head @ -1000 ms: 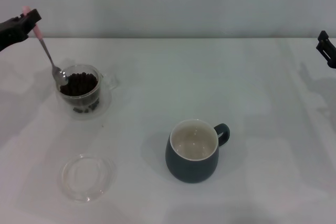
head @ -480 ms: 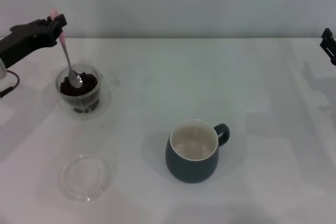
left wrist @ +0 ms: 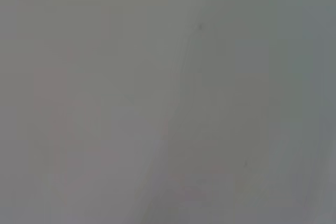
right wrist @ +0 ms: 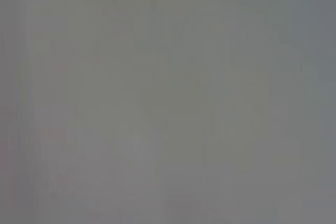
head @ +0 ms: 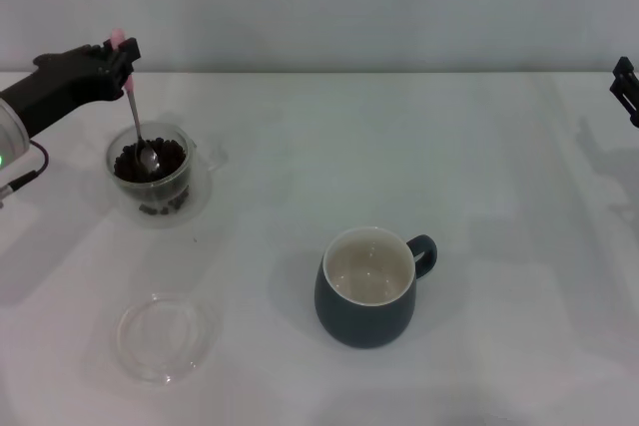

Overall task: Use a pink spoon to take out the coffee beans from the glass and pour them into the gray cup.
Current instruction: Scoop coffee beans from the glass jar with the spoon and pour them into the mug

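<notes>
In the head view my left gripper [head: 122, 57] is shut on the pink handle of the pink spoon [head: 137, 115], above the glass [head: 151, 172] at the table's left. The spoon hangs nearly upright, its silver bowl down among the dark coffee beans [head: 162, 159] that fill the glass. The gray cup [head: 368, 287] stands near the middle front, handle to the right, its cream inside showing no beans. My right gripper [head: 625, 89] is parked at the far right edge, only partly in view. Both wrist views show plain grey and none of these things.
A flat clear glass dish [head: 165, 336] lies at the front left, below the glass. The white table [head: 399, 147] runs back to a grey wall.
My left gripper has moved right and over the glass, bringing the spoon from leaning at the glass's left rim to nearly upright with its bowl in the beans. The right arm barely moved.
</notes>
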Motion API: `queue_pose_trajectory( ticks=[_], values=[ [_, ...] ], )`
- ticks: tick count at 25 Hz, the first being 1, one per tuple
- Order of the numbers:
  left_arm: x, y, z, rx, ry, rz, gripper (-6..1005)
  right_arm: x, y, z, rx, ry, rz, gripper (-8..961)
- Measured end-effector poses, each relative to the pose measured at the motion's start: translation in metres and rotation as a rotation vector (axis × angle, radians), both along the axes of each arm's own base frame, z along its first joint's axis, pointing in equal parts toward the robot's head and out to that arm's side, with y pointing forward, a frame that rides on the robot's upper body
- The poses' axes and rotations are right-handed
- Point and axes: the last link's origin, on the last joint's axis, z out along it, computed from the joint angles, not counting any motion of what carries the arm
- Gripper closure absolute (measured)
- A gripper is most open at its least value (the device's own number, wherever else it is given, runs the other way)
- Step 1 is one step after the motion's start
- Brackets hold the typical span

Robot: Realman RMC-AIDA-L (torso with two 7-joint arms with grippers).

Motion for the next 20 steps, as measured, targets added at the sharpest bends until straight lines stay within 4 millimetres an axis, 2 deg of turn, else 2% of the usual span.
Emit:
queue_pose_trajectory(
  ticks=[12, 20],
  values=[
    [-0.009, -0.005, -0.011, -0.003, -0.028, 0.079, 863, 0.007, -0.008, 0.009, 0.048, 0.003, -0.010, 79],
    [-0.020, -0.007, -0.011, -0.013, -0.123, 0.193, 862, 0.009, -0.009, 0.010, 0.049, -0.005, -0.017, 79]
  ],
)
